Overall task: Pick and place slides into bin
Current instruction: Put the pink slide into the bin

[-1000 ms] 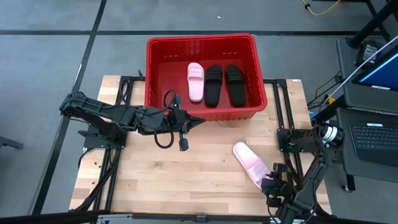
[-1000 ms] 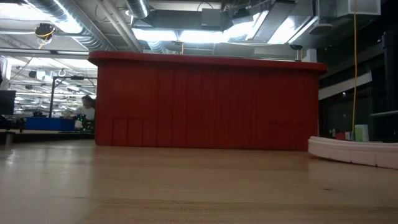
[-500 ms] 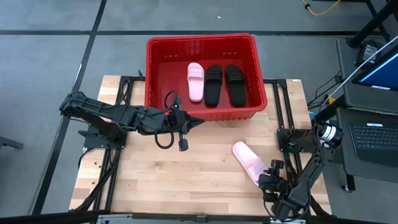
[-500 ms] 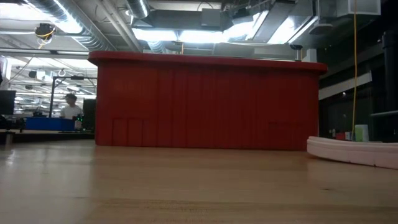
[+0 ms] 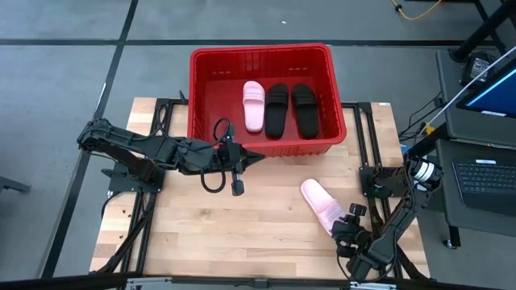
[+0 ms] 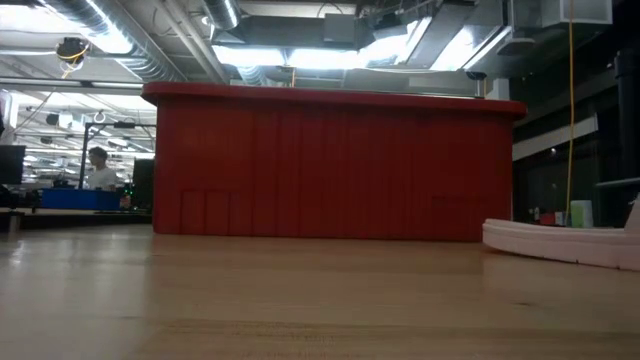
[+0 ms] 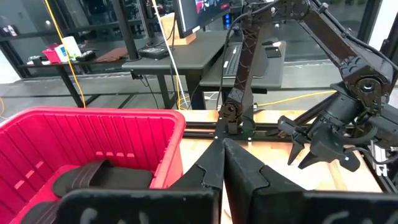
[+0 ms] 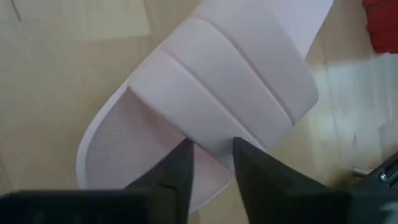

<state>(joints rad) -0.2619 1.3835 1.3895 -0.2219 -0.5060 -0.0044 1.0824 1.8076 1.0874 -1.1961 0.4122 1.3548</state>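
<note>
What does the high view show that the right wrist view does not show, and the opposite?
Only the high view shows the red bin holding one pink and two black slides, and the left gripper, shut, beside it. Only the right wrist view shows the right gripper closing around the strap edge. Both show the pink slide lying on the table.

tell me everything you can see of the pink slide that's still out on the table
The pale pink slide lies sole-down and flat on the wooden table, outside the red bin, toward the table's right front. It looks like soft foam, with a wide ribbed strap and a finely textured footbed. It lies diagonally. The right gripper is at the end farthest from the bin, its fingers at the strap's edge with a narrow gap between them.
</note>
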